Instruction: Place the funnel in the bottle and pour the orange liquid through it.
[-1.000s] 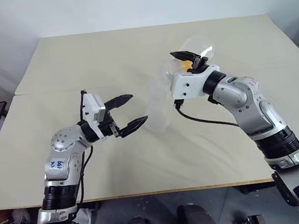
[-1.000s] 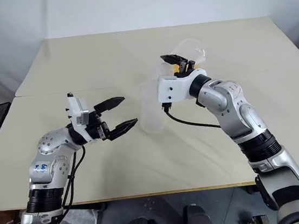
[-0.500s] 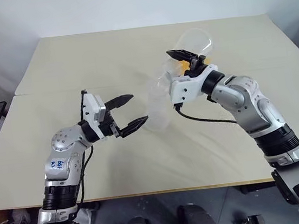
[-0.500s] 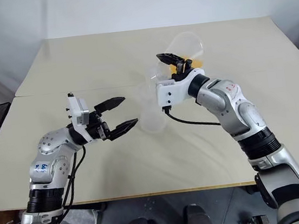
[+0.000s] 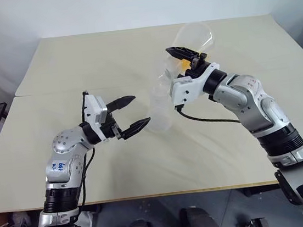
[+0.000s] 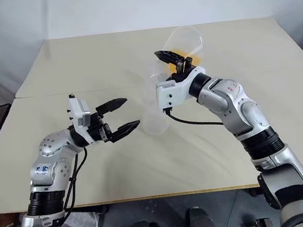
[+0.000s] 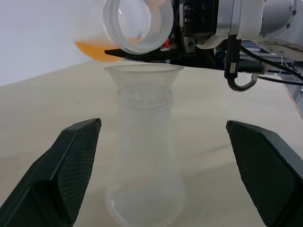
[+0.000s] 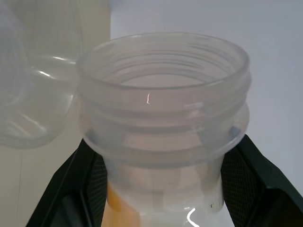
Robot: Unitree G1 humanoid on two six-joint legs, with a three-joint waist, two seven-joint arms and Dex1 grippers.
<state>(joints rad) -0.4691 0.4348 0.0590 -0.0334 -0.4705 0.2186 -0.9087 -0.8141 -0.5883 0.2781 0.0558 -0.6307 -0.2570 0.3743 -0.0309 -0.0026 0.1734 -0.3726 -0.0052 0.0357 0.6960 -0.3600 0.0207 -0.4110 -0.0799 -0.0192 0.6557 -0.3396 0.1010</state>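
I see my left tool [image 5: 131, 114] with its fingers spread wide, empty, just to the left of the bottle [image 5: 160, 109]. The bottle stands upright on the table [image 5: 79, 61] with the funnel [image 7: 143, 72] seated in its neck. Above and right of the bottle, my right tool [image 5: 186, 58] is clamped on the neck of a clear flask [image 5: 193, 37] — tipped over, mouth just above the funnel, the orange liquid [image 7: 94, 47] pooled in its belly.

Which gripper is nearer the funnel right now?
Right. The right gripper, shut on the flask, holds its mouth just above the funnel in the bottle. The left gripper is open, level with the bottle's body, lower and to the side.
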